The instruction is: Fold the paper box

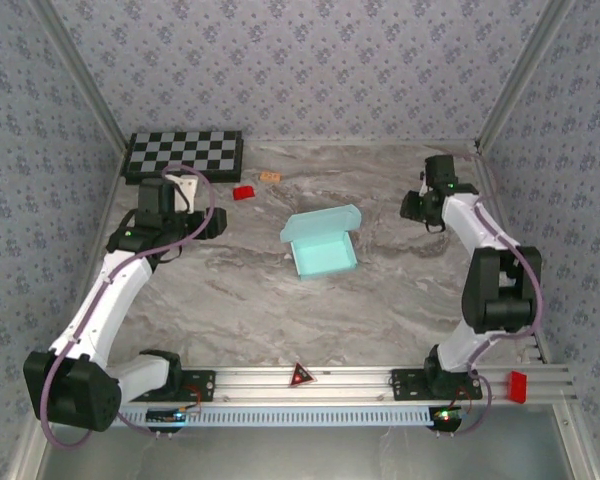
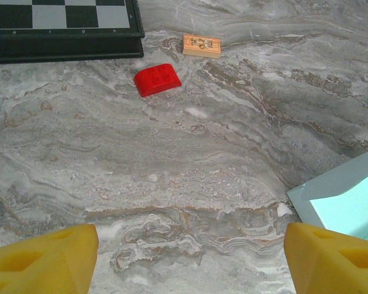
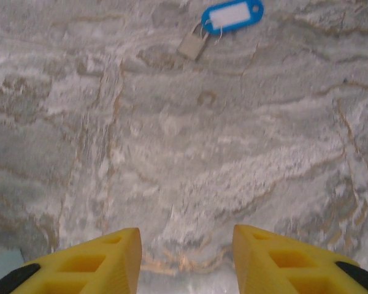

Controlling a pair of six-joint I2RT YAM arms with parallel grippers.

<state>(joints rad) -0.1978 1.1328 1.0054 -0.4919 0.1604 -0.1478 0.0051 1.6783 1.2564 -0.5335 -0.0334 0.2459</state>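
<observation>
Nearby, red block (image 2: 157,79) and wooden tile (image 2: 202,45) lie left of paper box (image 1: 323,243); left tool (image 2: 190,245), right tool (image 3: 185,245) released.

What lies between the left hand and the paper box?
Nothing: bare table separates the left hand and the paper box, seen in the left wrist view.

You have a checkerboard (image 1: 185,153) far left, a red block (image 1: 244,192) and wooden tile (image 1: 271,176) near it, and a blue key tag (image 3: 232,15) beside a padlock (image 3: 192,44).

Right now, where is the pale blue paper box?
Top view: the paper box lies around the middle of the table, nearer than the red block and to its right.
</observation>
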